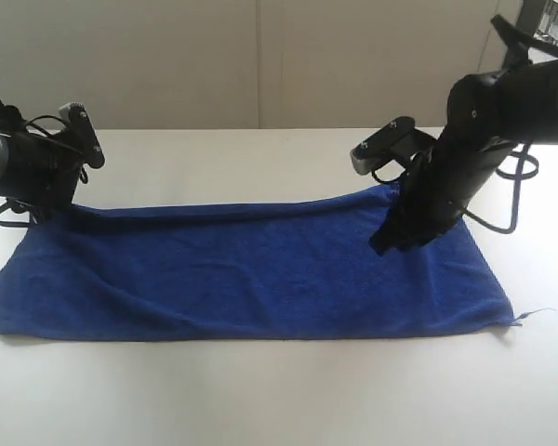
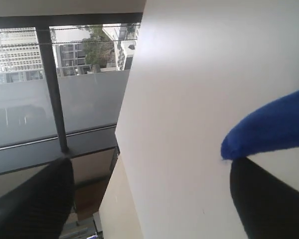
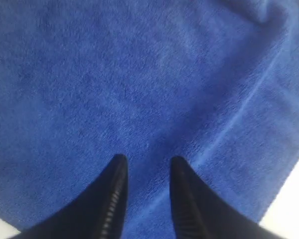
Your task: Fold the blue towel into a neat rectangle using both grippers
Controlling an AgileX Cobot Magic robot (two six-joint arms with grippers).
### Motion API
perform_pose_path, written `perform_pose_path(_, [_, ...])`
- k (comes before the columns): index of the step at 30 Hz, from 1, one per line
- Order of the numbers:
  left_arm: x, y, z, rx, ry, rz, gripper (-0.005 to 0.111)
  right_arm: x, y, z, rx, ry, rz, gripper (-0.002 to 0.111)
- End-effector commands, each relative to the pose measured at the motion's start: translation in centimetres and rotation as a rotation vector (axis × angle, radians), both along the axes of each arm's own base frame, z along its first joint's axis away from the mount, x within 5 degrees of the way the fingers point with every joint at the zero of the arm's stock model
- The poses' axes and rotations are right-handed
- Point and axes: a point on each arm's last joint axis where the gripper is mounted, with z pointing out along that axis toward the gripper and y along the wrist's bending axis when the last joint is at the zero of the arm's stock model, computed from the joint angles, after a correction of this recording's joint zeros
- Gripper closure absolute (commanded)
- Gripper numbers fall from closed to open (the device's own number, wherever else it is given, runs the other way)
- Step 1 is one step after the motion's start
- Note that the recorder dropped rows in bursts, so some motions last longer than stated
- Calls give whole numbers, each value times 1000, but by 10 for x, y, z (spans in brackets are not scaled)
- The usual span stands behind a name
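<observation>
Large rectangular towel of deep royal-blue terry cloth [image 1: 260, 279], lying long and flat across a white tabletop [image 1: 279, 400]. Soft shallow wrinkles over the surface, a darker ridge along the far edge, near edge gently curved, a loose thread trailing from the near right corner.

Black left gripper with narrow fingers [image 2: 152, 162], low at the towel's far left corner. Fingers spread wide apart, a rounded blue end of the cloth just beside one finger [image 2: 269, 199], not between the two.

Black right gripper [image 3: 148, 159], angled steeply down onto the towel near its far right corner. Fingertips narrowly parted, flat blue cloth showing through the gap.
</observation>
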Motion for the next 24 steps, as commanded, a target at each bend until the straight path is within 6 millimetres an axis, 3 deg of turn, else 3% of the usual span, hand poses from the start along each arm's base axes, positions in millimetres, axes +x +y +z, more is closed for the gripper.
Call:
perform_pose_path(1, [8, 4, 21, 17, -84, 56, 20, 2, 1, -24, -12, 85, 27, 83])
perform_pose_path(9, [16, 4, 43, 26, -165, 99, 20, 3, 1, -59, -28, 199, 29, 104])
perform_pose_path(12, [5, 3, 53, 65, -214, 213, 20, 2, 1, -60, -29, 202, 29, 108])
perform_pose_path(14, [-8, -8, 54, -38, -154, 272, 21, 1, 1, -54, -28, 203, 27, 108])
perform_pose_path(16, [-21, -27, 53, -132, 10, 243, 21, -2, 1, -36, -21, 168, 18, 108])
perform_pose_path(17, [-31, -41, 51, -185, 148, 195, 24, -6, 0, -17, -13, 144, 3, 108])
perform_pose_path(18, [-38, -49, 50, -225, 218, 174, 28, -9, 0, -8, -12, 133, 3, 108])
perform_pose_path(20, [-57, -68, 49, -376, 405, 133, 50, -19, -2, 12, -3, 136, -26, 108])
perform_pose_path(21, [-67, -75, 50, -470, 497, 122, 70, -24, -3, 16, -5, 172, -41, 108])
perform_pose_path(24, [-81, -77, 55, -542, 585, 126, 97, -34, -10, 8, -58, 233, -112, 108])
